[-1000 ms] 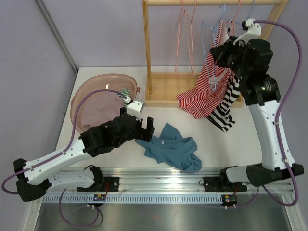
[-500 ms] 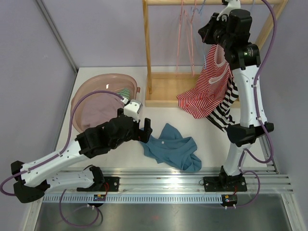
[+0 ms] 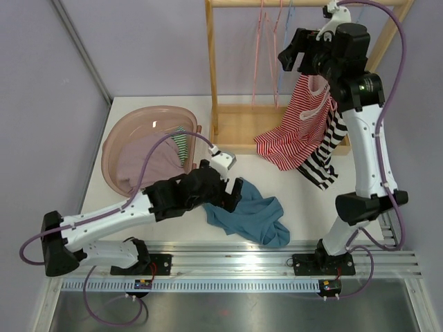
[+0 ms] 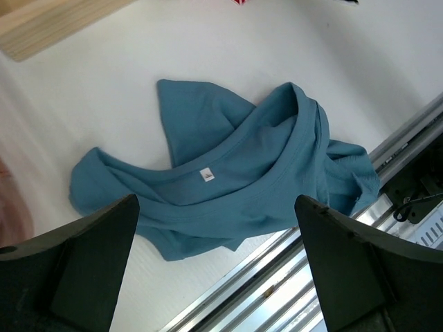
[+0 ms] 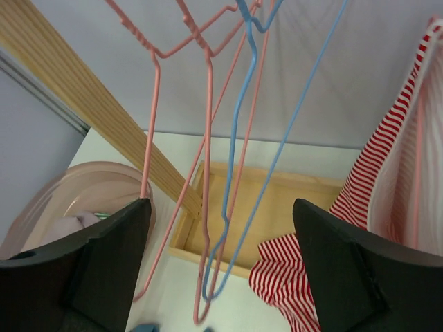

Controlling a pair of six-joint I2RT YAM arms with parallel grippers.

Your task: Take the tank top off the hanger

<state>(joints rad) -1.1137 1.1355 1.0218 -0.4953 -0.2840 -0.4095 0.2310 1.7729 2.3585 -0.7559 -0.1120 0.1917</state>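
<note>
Red-and-white striped tank top: hanging on wooden rack. Right pincer: jaws apart, empty, just beside it. Left pincer: jaws apart, over crumpled teal shirt on white bench.

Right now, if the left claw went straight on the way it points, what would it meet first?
Most likely the crumpled teal top, framed dead ahead of the open left claw.

The right arm hides the top of the red-striped tank top; the rack is cropped above.
</note>
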